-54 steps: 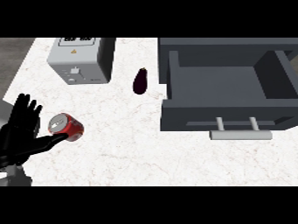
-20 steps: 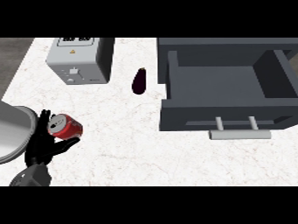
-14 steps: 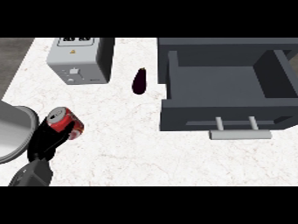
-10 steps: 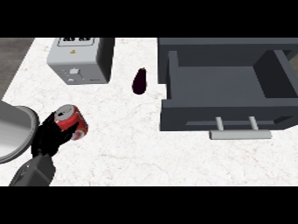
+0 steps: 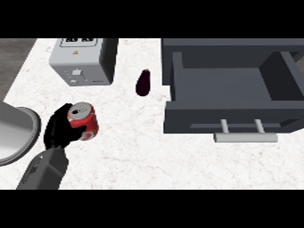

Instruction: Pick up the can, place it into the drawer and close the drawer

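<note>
Left hand wrapped on can, near-left of tabletop.
Hand (image 5: 59,131) has its fingers curled round the red can (image 5: 84,121); tabletop (image 5: 147,151) below. Carry right, clear of the eggplant (image 5: 143,82), lift over the drawer (image 5: 236,95) front wall, keep can upright.

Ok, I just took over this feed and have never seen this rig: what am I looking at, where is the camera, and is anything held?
This is the robot's head view, looking steeply down at a white counter. The grey forearm at lower left ends in a black hand, the left hand, its fingers curled round a red can. The right hand is not in view. On the counter stand a grey toaster, a dark eggplant and an open grey drawer with a handle at its front. Nothing lies in the drawer yet.
</note>
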`<action>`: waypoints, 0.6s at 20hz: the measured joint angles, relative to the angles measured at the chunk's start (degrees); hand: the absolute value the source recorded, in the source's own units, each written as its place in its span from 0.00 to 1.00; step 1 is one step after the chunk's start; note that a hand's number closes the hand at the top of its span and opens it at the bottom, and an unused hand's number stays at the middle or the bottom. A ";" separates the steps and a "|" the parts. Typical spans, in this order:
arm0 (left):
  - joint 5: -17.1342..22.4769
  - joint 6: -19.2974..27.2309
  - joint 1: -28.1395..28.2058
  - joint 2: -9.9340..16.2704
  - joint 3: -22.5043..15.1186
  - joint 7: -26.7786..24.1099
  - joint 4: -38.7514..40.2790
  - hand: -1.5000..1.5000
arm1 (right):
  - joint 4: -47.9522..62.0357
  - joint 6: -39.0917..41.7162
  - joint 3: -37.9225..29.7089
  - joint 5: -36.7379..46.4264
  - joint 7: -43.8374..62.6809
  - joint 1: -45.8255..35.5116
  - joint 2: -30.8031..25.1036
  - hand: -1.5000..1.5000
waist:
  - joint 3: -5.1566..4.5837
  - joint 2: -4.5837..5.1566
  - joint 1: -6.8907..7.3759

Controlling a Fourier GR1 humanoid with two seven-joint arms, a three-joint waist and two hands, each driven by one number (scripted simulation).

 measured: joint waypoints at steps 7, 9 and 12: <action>0.89 7.06 2.61 -5.12 -5.61 6.86 -14.14 1.00 | -1.89 -1.00 0.18 -1.34 0.00 1.93 0.13 0.00 | 0.00 -0.09 0.13; 1.13 9.37 2.81 -5.69 -7.84 8.52 -18.13 1.00 | -2.42 -1.59 1.14 -0.79 -0.46 2.31 0.23 0.00 | 0.02 -0.11 0.14; 0.16 11.90 1.86 -5.82 -9.66 11.03 -22.91 1.00 | -2.76 -2.28 1.70 -0.35 0.05 2.09 0.31 0.00 | 0.01 -0.08 0.14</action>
